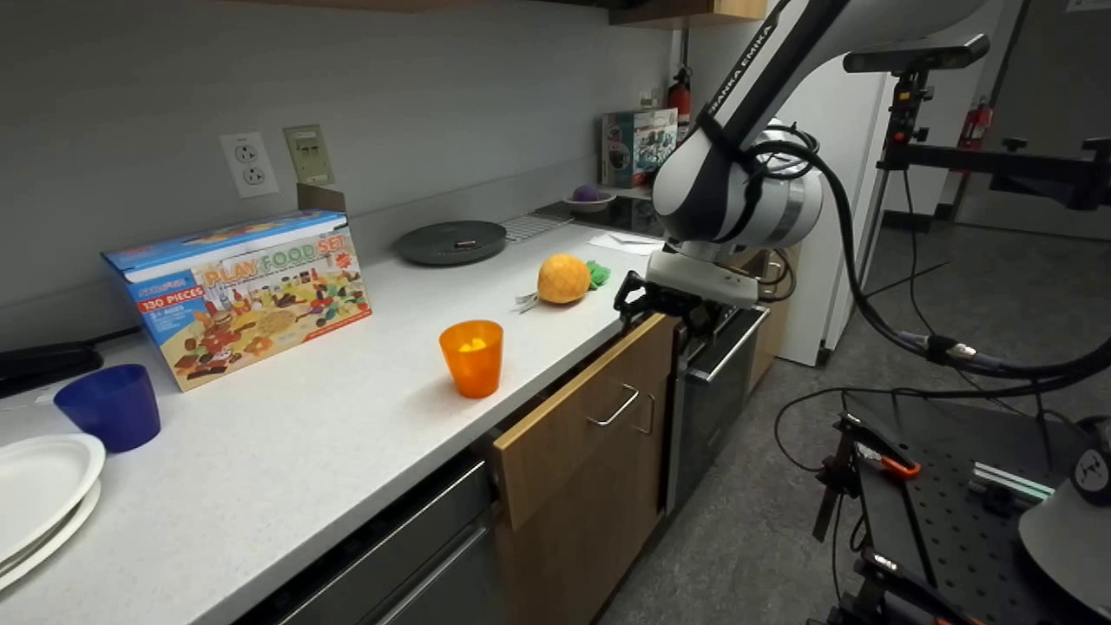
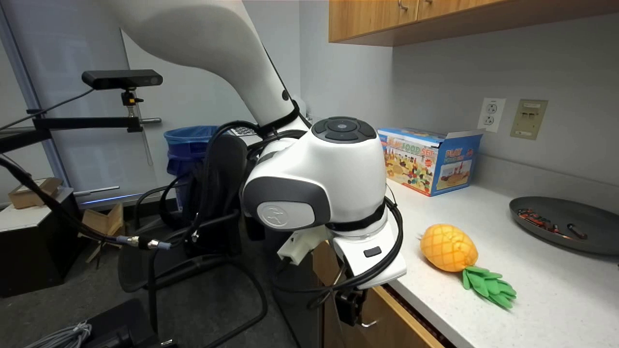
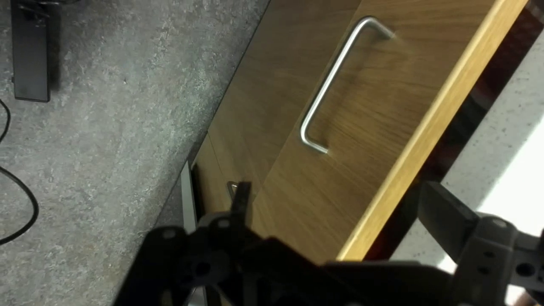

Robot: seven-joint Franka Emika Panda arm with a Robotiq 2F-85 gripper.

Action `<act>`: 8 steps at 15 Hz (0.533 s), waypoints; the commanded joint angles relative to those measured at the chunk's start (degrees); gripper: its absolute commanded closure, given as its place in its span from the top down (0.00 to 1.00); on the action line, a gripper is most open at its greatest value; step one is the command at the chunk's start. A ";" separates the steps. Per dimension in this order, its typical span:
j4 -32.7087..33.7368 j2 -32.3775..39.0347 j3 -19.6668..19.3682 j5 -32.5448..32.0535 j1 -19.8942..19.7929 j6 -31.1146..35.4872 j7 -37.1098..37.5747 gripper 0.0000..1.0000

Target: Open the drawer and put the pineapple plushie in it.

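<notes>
We note pineapple (image 2: 449, 247) orange-yellow, crosshatched; leaves (image 2: 488, 286) green. Drawer (image 3: 361, 140) brown, wood-grained, top edge (image 3: 434, 129) paler; handle (image 3: 332, 74) silver. Gripper (image 3: 335, 195) black. Counter (image 2: 570, 290) white with fine specks. We log one cup (image 1: 473, 365) orange, another cup (image 1: 113, 410) deep blue; box (image 1: 260, 304) blue with multicoloured food print; plates (image 1: 39, 486) white; floor (image 3: 127, 106) mottled grey.

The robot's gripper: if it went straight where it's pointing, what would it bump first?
Probably the drawer: in the wrist view, the open gripper lines up with its top edge. One finger might touch the counter first; depth is hard to judge.
</notes>
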 commanded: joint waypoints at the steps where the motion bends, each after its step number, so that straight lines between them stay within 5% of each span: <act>1: 4.30 4.54 1.57 2.44 -1.49 -1.27 -2.27 1.00; 8: 6.77 8.14 2.13 2.38 -1.96 0.85 -2.08 1.00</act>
